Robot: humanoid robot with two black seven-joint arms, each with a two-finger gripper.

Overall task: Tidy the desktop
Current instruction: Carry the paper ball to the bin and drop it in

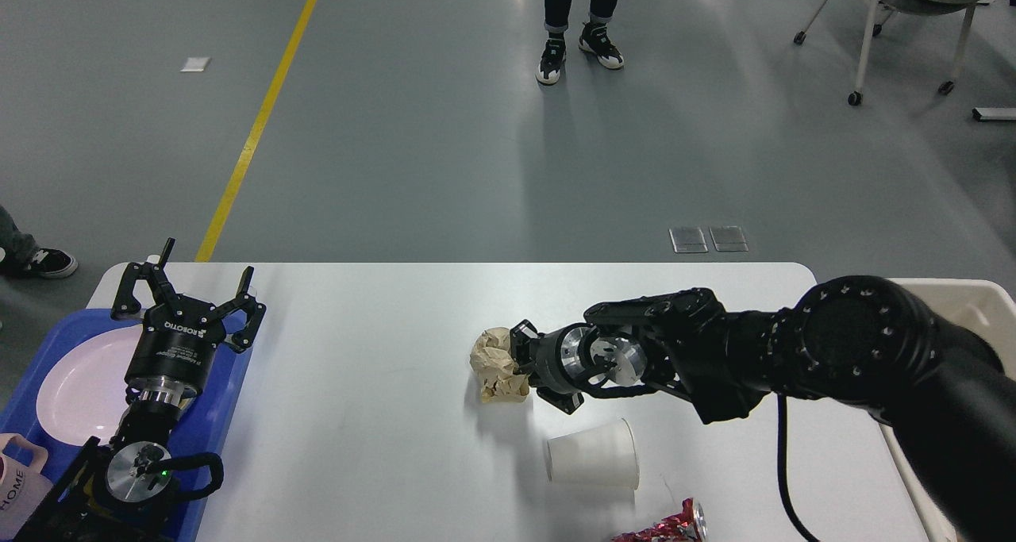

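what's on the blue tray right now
A pink plate lies on the blue tray, and a pink mug sits at its near corner. The left arm covers the tray's right side.
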